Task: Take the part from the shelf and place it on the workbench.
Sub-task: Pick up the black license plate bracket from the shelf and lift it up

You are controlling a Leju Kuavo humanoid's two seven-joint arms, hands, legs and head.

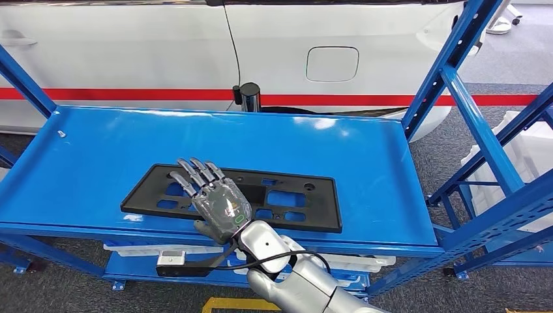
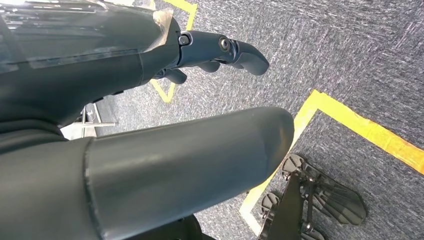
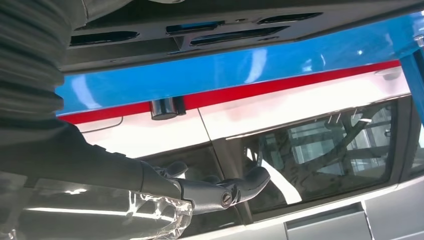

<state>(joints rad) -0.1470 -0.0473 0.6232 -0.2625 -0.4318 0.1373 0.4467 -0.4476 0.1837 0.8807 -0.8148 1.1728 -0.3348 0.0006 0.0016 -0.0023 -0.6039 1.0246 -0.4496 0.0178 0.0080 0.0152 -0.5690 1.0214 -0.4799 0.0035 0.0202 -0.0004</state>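
Observation:
The part is a flat black plastic plate with several cut-outs [image 1: 293,195], lying lengthwise on the blue shelf [image 1: 98,150] near its front edge. My right hand [image 1: 215,199] is stretched out over the plate's near-left portion, back up and fingers [image 1: 195,173] straight and spread, holding nothing. I cannot tell whether the palm touches the plate. The right wrist view shows the plate [image 3: 200,35] close by and a dark finger [image 3: 235,187] extended. In the left wrist view, my left hand [image 2: 220,50] hangs over the floor with nothing in it.
A white car behind a red barrier belt stands right behind the shelf. A black cylinder [image 1: 248,96] sits at the shelf's back edge. Blue uprights and braces [image 1: 450,65] rise at the right, with white bins [image 1: 528,150] beyond. Yellow tape [image 2: 350,120] marks the grey carpet.

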